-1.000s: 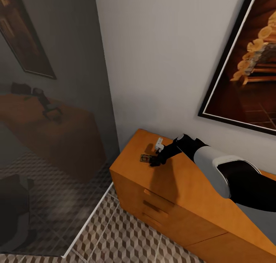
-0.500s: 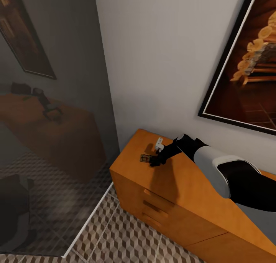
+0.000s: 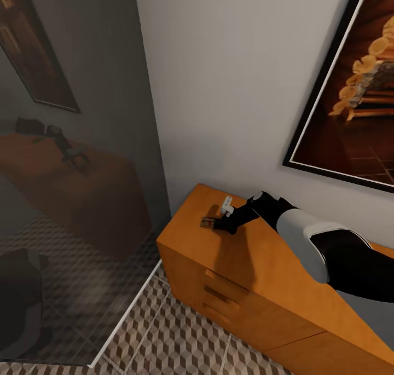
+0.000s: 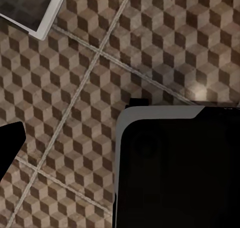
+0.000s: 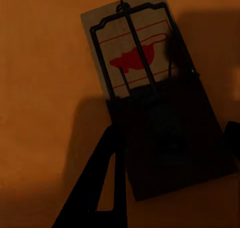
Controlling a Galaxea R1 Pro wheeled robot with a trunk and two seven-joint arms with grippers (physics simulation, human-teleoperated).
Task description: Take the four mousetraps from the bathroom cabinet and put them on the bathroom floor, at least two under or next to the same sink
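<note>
A tan mousetrap [image 5: 135,53] with dark bars and a red mark is lying flat before the right end effector [image 3: 223,225]. Its fingers [image 5: 95,188] are standing apart, astride the board. Bare cabinet [image 3: 257,265] top is stretching all around.

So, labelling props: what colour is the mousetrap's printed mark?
Red, on the mousetrap; clearest in the right wrist view.

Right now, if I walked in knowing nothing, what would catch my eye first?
Probably the robot's black right gripper reaching onto the top of the wide orange-brown wooden dresser, right at a small tan mousetrap with a red mark. Behind it, a big dark-framed picture of stacked logs hangs on the pale wall.
</note>
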